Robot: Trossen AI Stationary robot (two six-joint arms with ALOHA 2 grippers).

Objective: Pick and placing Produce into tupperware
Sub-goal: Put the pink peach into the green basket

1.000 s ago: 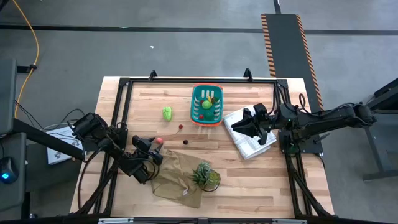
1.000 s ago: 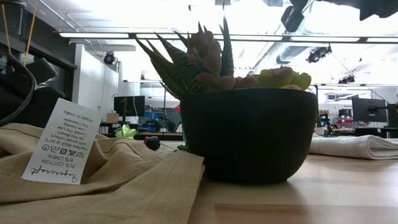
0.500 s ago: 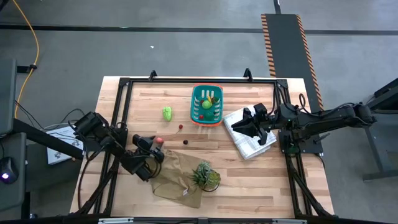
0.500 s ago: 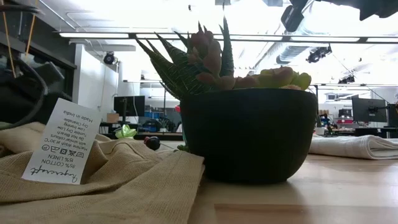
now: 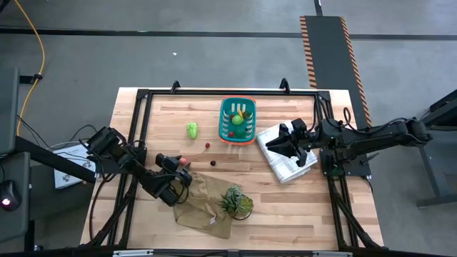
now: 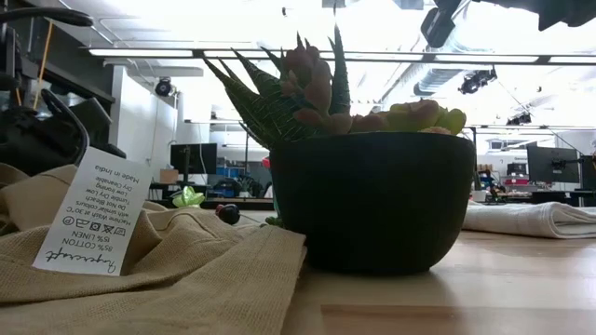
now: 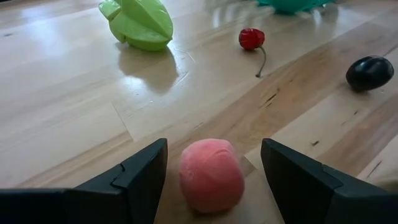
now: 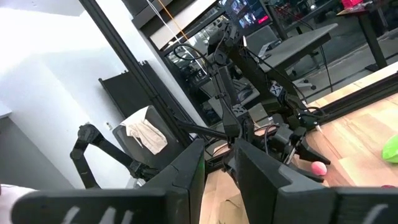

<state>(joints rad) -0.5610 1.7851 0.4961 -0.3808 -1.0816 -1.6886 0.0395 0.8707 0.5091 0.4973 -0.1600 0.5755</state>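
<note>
The small round pink toy fruit (image 7: 211,175) lies on the wooden table (image 5: 300,203) directly ahead of the open left gripper (image 7: 213,180), centred between its spread fingers, while the right gripper (image 5: 274,145), nearly closed and empty, waits far off over the white checked folded cloth (image 5: 287,165).

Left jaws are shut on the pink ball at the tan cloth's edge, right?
Not shut. In the left wrist view the left gripper has its jaws open on either side of the pink ball, which lies on the table by the tan cloth.
</note>
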